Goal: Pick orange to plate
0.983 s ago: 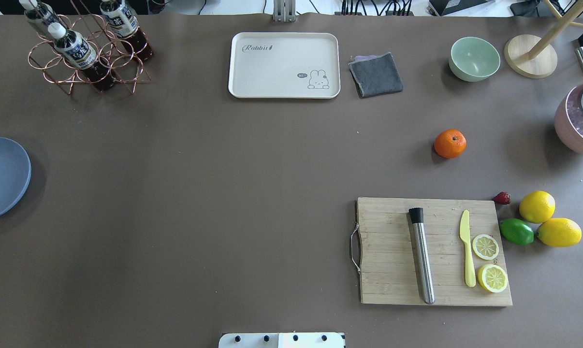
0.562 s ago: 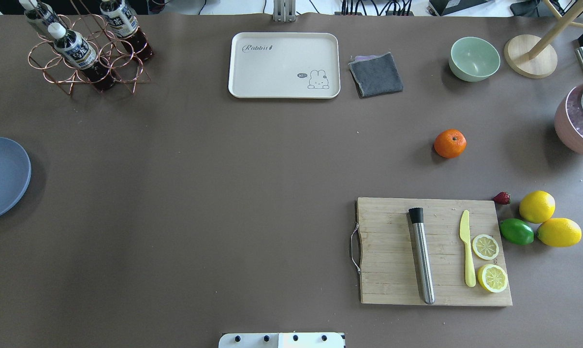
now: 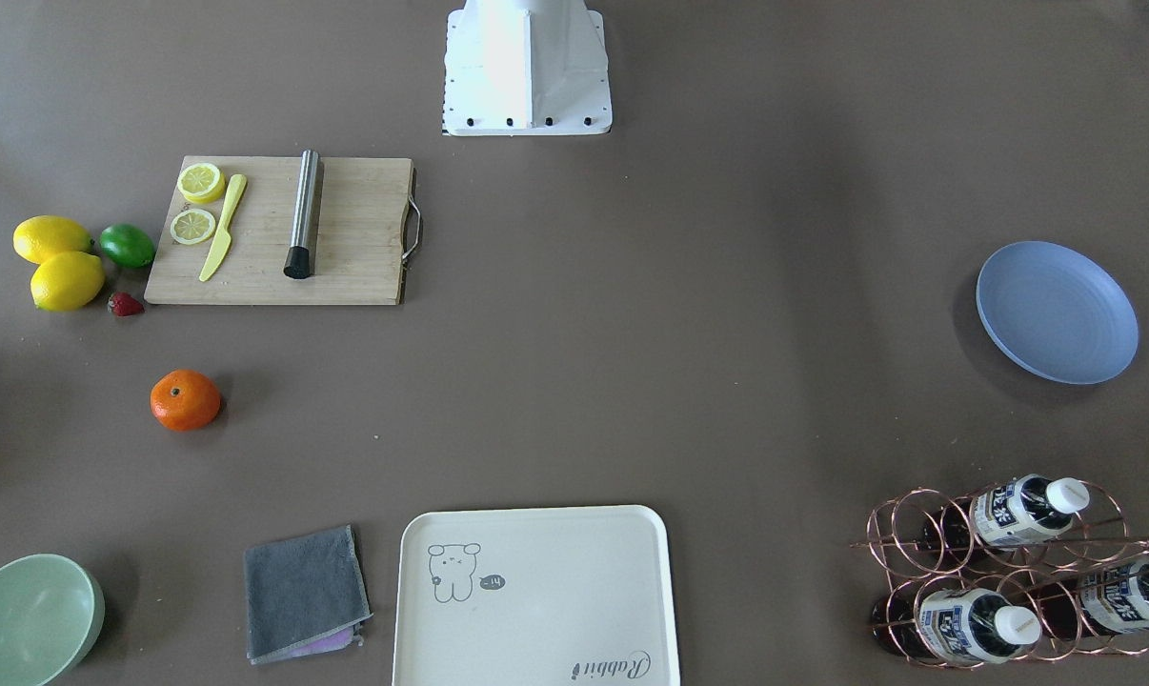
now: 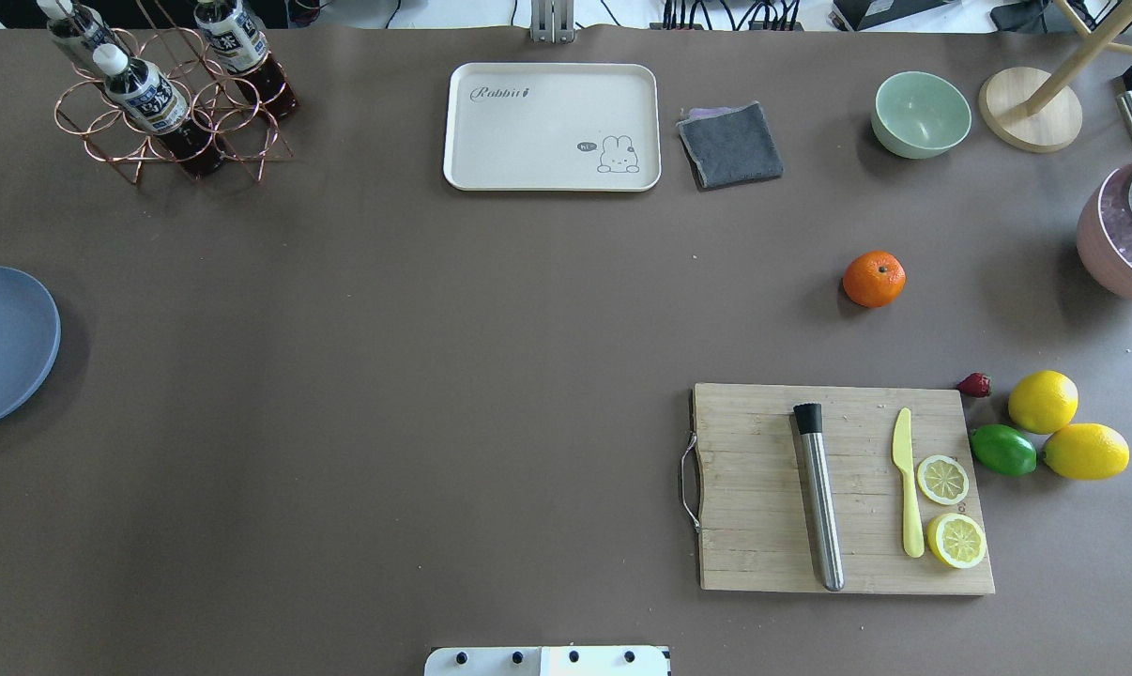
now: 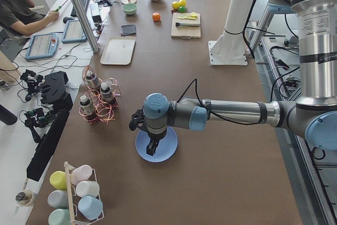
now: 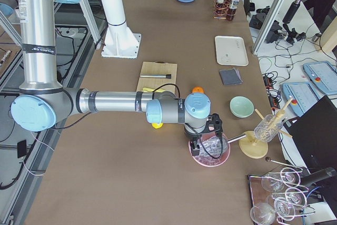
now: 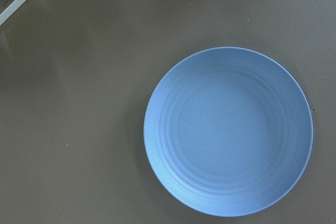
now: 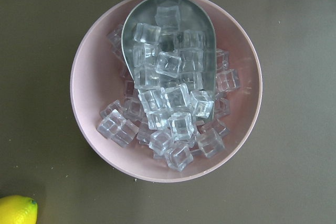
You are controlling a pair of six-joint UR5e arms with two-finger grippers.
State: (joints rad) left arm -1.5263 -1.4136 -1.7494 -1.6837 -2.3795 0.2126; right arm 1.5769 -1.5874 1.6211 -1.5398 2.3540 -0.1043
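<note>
On the table (image 4: pixel 435 329), orange (image 4: pixel 874 279) alone, plate (image 4: pixel 3 347) well apart

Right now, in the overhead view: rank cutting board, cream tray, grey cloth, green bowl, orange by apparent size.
1. cutting board
2. cream tray, which sits farther from the camera, so it may look smaller than it is
3. grey cloth and green bowl, which look about alike, so no ranking between them
4. orange

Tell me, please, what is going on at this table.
The orange has not been picked up: it sits on the table beyond the cutting board, on the robot's right side. The plate lies empty at the far left. The left arm hangs over the plate, the right arm over a pink bowl of ice.
</note>
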